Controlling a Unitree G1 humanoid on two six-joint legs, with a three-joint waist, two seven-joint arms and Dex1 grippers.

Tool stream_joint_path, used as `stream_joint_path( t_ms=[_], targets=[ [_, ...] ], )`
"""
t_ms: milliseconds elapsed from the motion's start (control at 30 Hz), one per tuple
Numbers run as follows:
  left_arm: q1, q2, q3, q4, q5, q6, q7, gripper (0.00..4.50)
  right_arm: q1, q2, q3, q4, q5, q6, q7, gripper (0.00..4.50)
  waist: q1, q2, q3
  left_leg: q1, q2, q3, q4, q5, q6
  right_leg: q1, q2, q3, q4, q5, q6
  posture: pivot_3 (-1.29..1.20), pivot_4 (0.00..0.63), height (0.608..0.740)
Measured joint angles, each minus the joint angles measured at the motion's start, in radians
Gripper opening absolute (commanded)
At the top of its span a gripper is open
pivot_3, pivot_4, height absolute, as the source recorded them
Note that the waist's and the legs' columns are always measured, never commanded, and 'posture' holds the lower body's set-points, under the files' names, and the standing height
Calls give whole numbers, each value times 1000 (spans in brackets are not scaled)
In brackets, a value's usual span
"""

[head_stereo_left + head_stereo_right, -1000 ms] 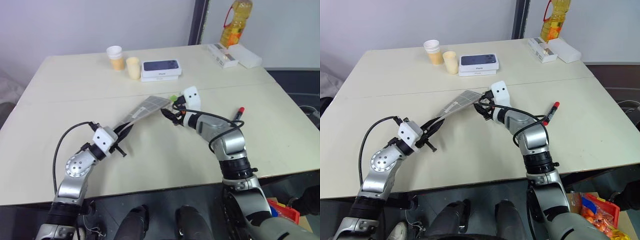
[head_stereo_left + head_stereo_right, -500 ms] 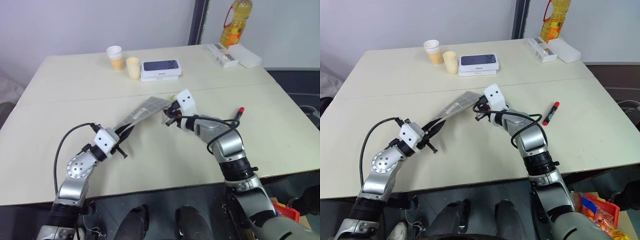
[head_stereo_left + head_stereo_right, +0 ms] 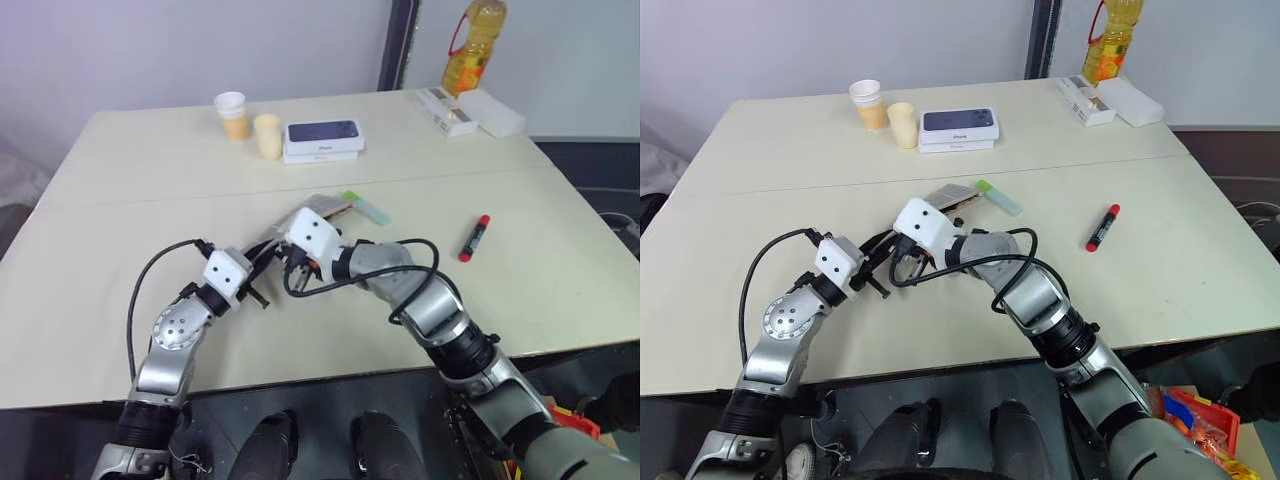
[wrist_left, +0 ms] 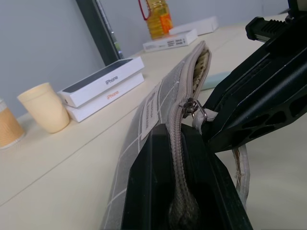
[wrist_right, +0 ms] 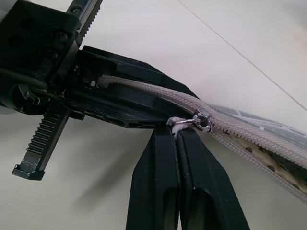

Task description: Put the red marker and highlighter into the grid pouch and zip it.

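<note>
Left gripper (image 4: 180,191) clamped on the zipper end of the grid pouch (image 4: 158,103), black fingers (image 4: 144,191) pinched on either side of the fabric edge, pouch held off the table (image 3: 120,200) near the middle, slanting away toward the far side. Right gripper (image 5: 177,143) closed tight, fingers (image 5: 156,182) pressed together on the small pale tab hanging from the metal zipper pull (image 5: 199,122). Pull sat close to the left gripper's end of the zipper; beyond the pull, teeth parted and the pouch mouth gaped. Small white label (image 4: 152,99) seen on the pouch's grid side. Both grippers met at the same end of the pouch, right arm reaching across from the right.

Highlighter (image 3: 364,207) lay flat on the table just beyond the pouch's far end, green cap toward the pouch, outside it. Red marker (image 3: 473,236) lay flat well apart to the right, toward the table's right edge, also outside the pouch.

Near the table's far edge: two paper cups (image 3: 232,113) side by side, two stacked phone boxes (image 3: 322,138) just right of the cups. At the far right corner: two long white boxes (image 3: 470,110) and a bottle of yellow oil (image 3: 468,48) behind them.
</note>
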Motion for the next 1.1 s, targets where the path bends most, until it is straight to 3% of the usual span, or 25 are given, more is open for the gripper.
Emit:
stream_joint_path(
  t_ms=[33, 133, 300, 400, 567, 1000, 1100],
  targets=[
    [-2, -1, 0, 0, 0, 2, 2, 0, -2, 0, -2, 0, -1, 2, 1, 49, 0, 0, 0, 0, 0, 0, 0, 0, 0, 0, 0, 0, 0, 0, 0, 0, 150, 740],
    [-12, -3, 1, 1, 12, 7, 15, 0, -4, -5, -19, -8, 5, 23, 20, 838, 1, 0, 0, 0, 0, 0, 0, 0, 0, 0, 0, 0, 0, 0, 0, 0, 150, 740],
    [-40, 26, 17, 8, 69, 5, 70, 0, 13, -102, -94, -60, 48, 41, 62, 3443, 6, -1, 0, 0, 0, 0, 1, 0, 0, 1, 0, 0, -1, 0, 0, 0, 150, 740],
    [-43, 64, 49, 28, 94, 6, 97, 0, 26, -163, -196, 3, 45, 40, 38, 3443, 13, -1, 0, 0, 0, 0, 1, 0, 0, 1, 0, 0, -1, 0, 0, 0, 150, 740],
    [-42, 70, 58, 39, 108, 10, 115, 0, -17, -159, -353, 283, 44, -9, -57, 3443, 21, -1, 0, 0, 0, 1, 0, 0, 0, 1, 0, 0, -1, 0, 0, 0, 150, 740],
    [-53, 50, 51, 76, 110, 8, 134, 0, -235, -108, -410, 946, 10, -297, -104, 3443, 19, -1, 0, 0, 0, 2, 0, 0, 0, 1, 0, 1, -2, 0, 0, 0, 150, 740],
    [-47, 48, 51, 75, 110, 8, 136, 0, -239, -107, -423, 981, 12, -320, -87, 2587, 18, -1, 0, 0, 0, 2, 0, 0, 0, 1, 0, 1, -2, 0, 0, 0, 150, 740]
  ],
)
